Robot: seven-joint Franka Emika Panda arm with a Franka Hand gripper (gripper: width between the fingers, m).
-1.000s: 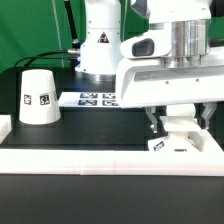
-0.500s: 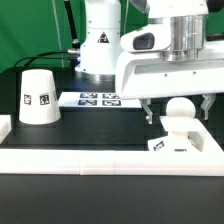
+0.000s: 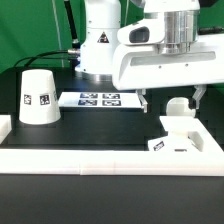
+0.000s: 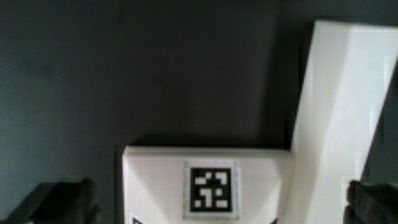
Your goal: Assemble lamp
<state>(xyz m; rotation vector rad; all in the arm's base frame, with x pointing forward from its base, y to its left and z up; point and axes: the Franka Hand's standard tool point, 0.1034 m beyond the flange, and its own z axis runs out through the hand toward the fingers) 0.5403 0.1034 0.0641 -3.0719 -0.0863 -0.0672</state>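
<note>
The white ball-shaped bulb [image 3: 178,105] sits upright on the blocky square base [image 3: 182,136] at the exterior view's right, against the white rim. My gripper [image 3: 172,100] hangs just above, open and empty, with one finger [image 3: 147,102] on each side of the bulb and not touching it. The cone-shaped shade [image 3: 38,97] stands alone at the exterior view's left. In the wrist view the base's tagged face [image 4: 214,187] lies between my two dark fingertips [image 4: 64,200]; the gripper [image 4: 214,208] is open there. I cannot make out the bulb in that view.
The marker board [image 3: 98,99] lies flat at the back of the black mat. A raised white rim [image 3: 100,160] borders the mat along the front and both sides; it shows in the wrist view as a white wall [image 4: 349,100]. The robot's body [image 3: 100,45] stands behind.
My gripper has spread wider and risen from around the bulb and base. The bulb now stands uncovered on the base. The shade has not moved.
</note>
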